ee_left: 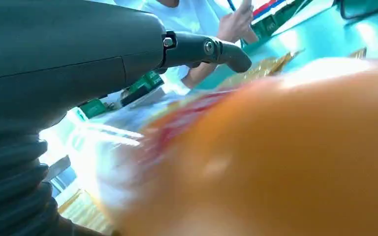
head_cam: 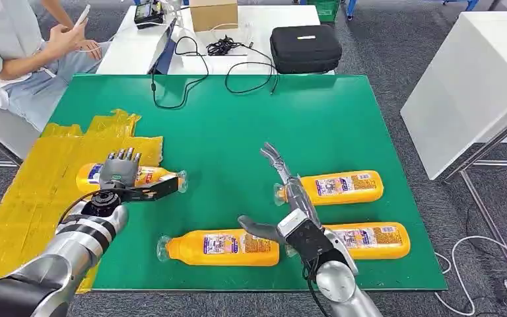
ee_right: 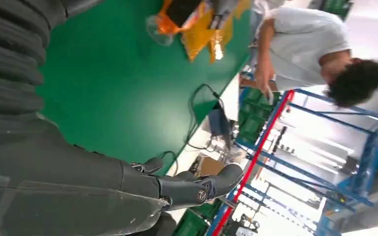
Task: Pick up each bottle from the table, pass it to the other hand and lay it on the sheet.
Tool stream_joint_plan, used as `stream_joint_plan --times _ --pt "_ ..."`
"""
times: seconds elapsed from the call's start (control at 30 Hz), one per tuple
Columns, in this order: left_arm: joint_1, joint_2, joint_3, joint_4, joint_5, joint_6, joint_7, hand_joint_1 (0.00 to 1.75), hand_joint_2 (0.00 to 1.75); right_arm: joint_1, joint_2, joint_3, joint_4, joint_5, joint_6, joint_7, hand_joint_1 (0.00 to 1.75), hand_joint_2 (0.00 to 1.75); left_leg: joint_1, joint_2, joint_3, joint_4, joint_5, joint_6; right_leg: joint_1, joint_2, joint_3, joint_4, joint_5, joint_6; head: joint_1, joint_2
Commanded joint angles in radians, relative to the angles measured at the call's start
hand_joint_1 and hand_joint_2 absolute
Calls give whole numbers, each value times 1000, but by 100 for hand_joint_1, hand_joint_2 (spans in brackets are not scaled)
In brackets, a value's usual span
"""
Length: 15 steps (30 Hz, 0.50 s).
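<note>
Up top, from the head view: left hand (head_cam: 120, 173) open over an orange bottle (head_cam: 152, 176), lying at the edge of the crinkly yellow sheet (head_cam: 53, 172), cap end out over the green mat (head_cam: 251, 125). Right hand (head_cam: 284, 198) empty, fingers stretched out and apart, thumb sticking out to the side, hovering between the other bottles. 3 more orange bottles lying flat on the mat: near bottle (head_cam: 221, 247) by the front edge, far right bottle (head_cam: 343, 187) just past the right hand's fingers, near right bottle (head_cam: 373, 239) beside the right wrist. Black case (head_cam: 305, 47), cardboard box (head_cam: 213, 13) and black cables (head_cam: 191, 72) on the white table behind. Person (head_cam: 13, 53) sitting at the far left with a phone. Next, from the left wrist view: blurry orange bottle (ee_left: 285, 162) very close, grey thumb (ee_left: 211, 49) reaching over it. Last, from the right wrist view: right hand (ee_right: 197, 189) holding nothing, above the green mat (ee_right: 118, 98); bottle under the left hand far off by the sheet; person (ee_right: 310, 49) beyond.
</note>
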Motion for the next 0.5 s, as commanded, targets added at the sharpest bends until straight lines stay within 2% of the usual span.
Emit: stream_joint_plan --times 0.03,0.17,0.5 --pt "-50 42 -77 -239 -54 -61 58 0 0 -1 -10 -13 119 60 -25 34 0 175 2 -1 1 1 -1 -1 2 -2 2 0 -1 -1 0 0" --pt "-13 80 -82 -359 -69 -81 85 0 0 47 -15 -47 154 103 -37 22 0 175 1 0 2 0 -1 0 1 -1 3 -1 -1 -1 0 0" --pt "27 68 -81 -459 -100 -58 137 0 0 51 -15 -30 197 240 -76 73 0 175 1 1 3 -1 -1 0 1 0 4 -1 -1 -1 0 0"
